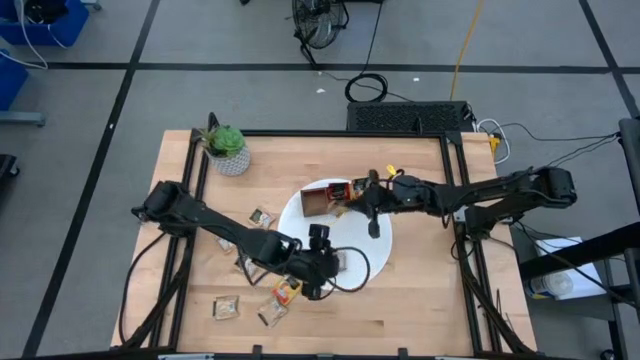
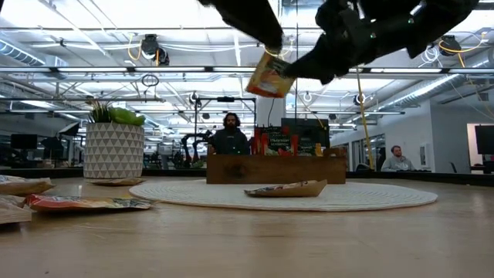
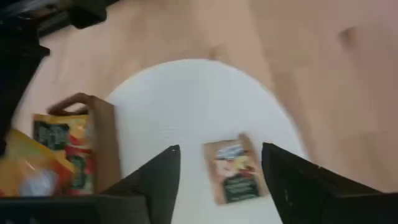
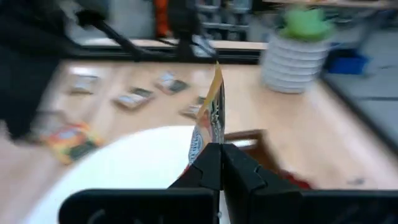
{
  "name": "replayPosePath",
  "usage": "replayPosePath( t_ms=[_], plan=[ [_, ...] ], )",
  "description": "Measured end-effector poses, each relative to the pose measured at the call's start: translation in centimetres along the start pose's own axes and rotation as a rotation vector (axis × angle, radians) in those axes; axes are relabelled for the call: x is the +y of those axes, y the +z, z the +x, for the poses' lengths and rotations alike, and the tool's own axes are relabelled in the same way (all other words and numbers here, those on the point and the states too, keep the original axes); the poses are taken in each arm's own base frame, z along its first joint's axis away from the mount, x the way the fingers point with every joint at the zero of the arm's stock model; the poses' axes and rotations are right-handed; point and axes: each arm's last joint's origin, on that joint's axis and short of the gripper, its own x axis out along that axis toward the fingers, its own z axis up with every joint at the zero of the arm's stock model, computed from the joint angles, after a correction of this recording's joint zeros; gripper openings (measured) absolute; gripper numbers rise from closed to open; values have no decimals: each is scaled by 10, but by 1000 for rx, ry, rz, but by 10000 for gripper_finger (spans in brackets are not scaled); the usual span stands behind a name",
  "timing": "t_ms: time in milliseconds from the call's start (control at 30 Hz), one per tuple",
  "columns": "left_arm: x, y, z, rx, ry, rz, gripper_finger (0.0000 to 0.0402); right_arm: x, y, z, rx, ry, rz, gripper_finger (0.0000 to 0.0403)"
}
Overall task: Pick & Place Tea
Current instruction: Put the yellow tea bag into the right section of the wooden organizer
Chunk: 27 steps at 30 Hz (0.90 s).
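High: straight down over the whole tabletop (image 1: 400,300).
Low: level across the tabletop.
Wrists: close.
Shared: white plate (image 1: 375,265).

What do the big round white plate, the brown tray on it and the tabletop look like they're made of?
The big round white plate looks woven, like a matte fabric mat: fine ribbing along its edge. The brown tray looks like wood with a dull finish. The tabletop looks like pale wood planks with visible grain.
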Motion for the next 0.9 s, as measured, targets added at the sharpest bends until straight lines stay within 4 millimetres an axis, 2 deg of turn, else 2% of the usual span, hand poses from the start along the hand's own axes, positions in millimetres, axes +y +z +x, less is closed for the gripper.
replayPosePath(
  t_ms=[133, 333, 533, 700, 900],
  plan=[
    [5, -1, -18, 25, -27, -54, 238, -6, 1, -17, 88, -180, -131, 0],
    [5, 3, -29, -34, -34, -36, 239, -12, 0, -37, 213, -364, -277, 0],
    [16, -6, -45, -191, -22, -45, 239, -19, -6, -40, 310, -361, -379, 0],
    [28, -29, -66, -363, -9, -121, 239, -26, -16, -39, 361, -203, -394, 0],
    [39, -59, -79, -540, 22, -217, 239, -36, -22, -32, 377, -135, -354, 0]
  ],
)
